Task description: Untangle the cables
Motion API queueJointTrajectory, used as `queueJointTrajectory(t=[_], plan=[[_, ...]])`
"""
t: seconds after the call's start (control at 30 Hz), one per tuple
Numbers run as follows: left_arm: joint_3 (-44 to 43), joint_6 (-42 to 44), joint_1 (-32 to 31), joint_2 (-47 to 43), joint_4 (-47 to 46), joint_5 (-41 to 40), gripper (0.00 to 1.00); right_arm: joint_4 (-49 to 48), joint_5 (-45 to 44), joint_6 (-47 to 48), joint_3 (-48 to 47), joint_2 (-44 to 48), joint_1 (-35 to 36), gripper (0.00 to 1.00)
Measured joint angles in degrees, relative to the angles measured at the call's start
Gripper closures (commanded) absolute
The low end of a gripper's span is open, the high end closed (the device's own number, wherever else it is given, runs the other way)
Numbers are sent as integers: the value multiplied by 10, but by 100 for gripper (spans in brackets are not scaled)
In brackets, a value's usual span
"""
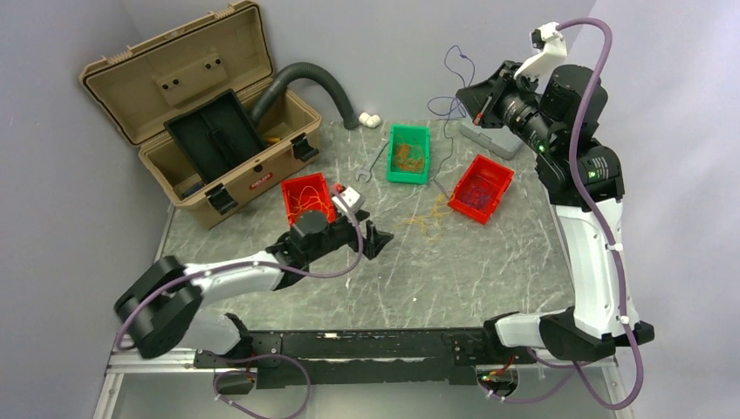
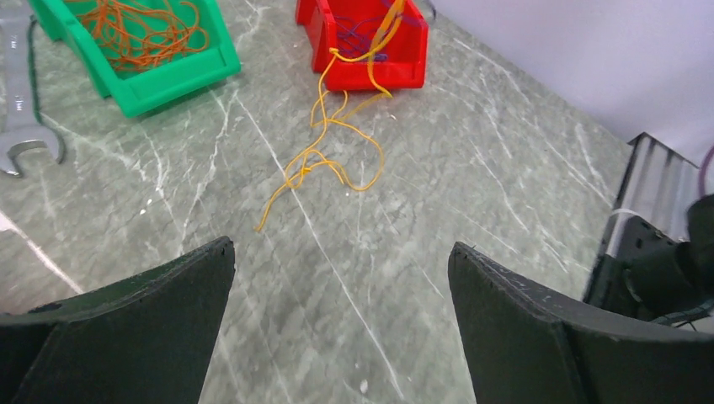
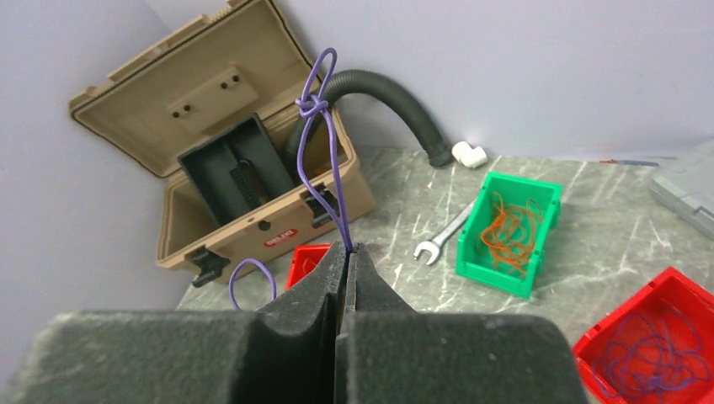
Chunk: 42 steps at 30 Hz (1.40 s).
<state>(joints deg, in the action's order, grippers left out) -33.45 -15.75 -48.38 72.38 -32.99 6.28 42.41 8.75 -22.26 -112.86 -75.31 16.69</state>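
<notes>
My right gripper [image 3: 348, 250] is raised at the back right [image 1: 462, 94] and shut on a thin purple cable [image 3: 324, 151], which has a knot above the jaws. In the top view this purple cable [image 1: 448, 131] hangs down toward the right red bin [image 1: 481, 188], where more purple strands [image 3: 657, 353] lie. A yellow cable [image 2: 333, 143] lies knotted on the table and has one end lifted in front of that red bin [image 2: 362, 42], tangled with the hanging purple cable. My left gripper [image 2: 341, 252] is open low over the bare table, short of the yellow cable [image 1: 429, 223]. Orange cables [image 2: 143, 34] fill the green bin [image 1: 408, 154].
An open tan toolbox [image 1: 201, 113] and a dark corrugated hose [image 1: 314, 83] stand at the back left. A second red bin [image 1: 307, 197] sits by my left wrist. A wrench [image 1: 377, 162] lies left of the green bin. A grey case [image 1: 489, 138] is under my right gripper.
</notes>
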Motion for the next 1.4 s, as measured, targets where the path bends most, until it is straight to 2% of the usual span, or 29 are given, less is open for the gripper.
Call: queueJointTrajectory(t=[0.17, 0.3, 0.4, 0.47, 0.53, 0.6, 0.63, 0.73, 0.77, 0.8, 0.83, 0.93, 0.97, 1.2, 1.4], plan=[[-37, 0, -9, 135, -110, 11, 3, -2, 27, -16, -11, 1, 0, 100], [-94, -4, -25, 229, -205, 21, 4, -17, 45, -36, -6, 2, 0, 100], [-152, -12, -34, 286, -238, 28, 5, -27, 55, -47, -4, 4, 0, 100], [-195, -20, -38, 324, -250, 28, 14, -31, 56, -50, -5, 5, 0, 100], [-217, -24, -38, 348, -258, 28, 36, -31, 54, -50, -6, 5, 0, 100], [-237, -27, -38, 377, -266, 29, 47, -30, 52, -50, -7, 5, 0, 100], [-245, -30, -38, 391, -268, 29, 46, -30, 49, -49, -7, 7, 0, 100], [-244, -31, -38, 413, -266, 28, 27, -30, 30, -44, -7, 12, 0, 100], [-235, -30, -38, 414, -269, 28, 25, -28, 20, -41, -8, 14, 0, 100], [-223, -31, -38, 413, -276, 27, 27, -28, 14, -38, -10, 15, 0, 100], [-210, -31, -38, 410, -279, 27, 39, -27, 4, -33, -12, 17, 0, 100], [-182, -34, -37, 407, -284, 38, 88, -26, -16, -28, -12, 25, 0, 100], [-180, -35, -36, 407, -283, 48, 99, -26, -22, -27, -12, 27, 0, 100], [-167, -60, -30, 407, -311, 85, 100, -26, -56, -17, -16, 35, 0, 100], [-83, -76, -6, 363, -285, 76, 100, -29, -155, -13, 31, 67, 0, 100]])
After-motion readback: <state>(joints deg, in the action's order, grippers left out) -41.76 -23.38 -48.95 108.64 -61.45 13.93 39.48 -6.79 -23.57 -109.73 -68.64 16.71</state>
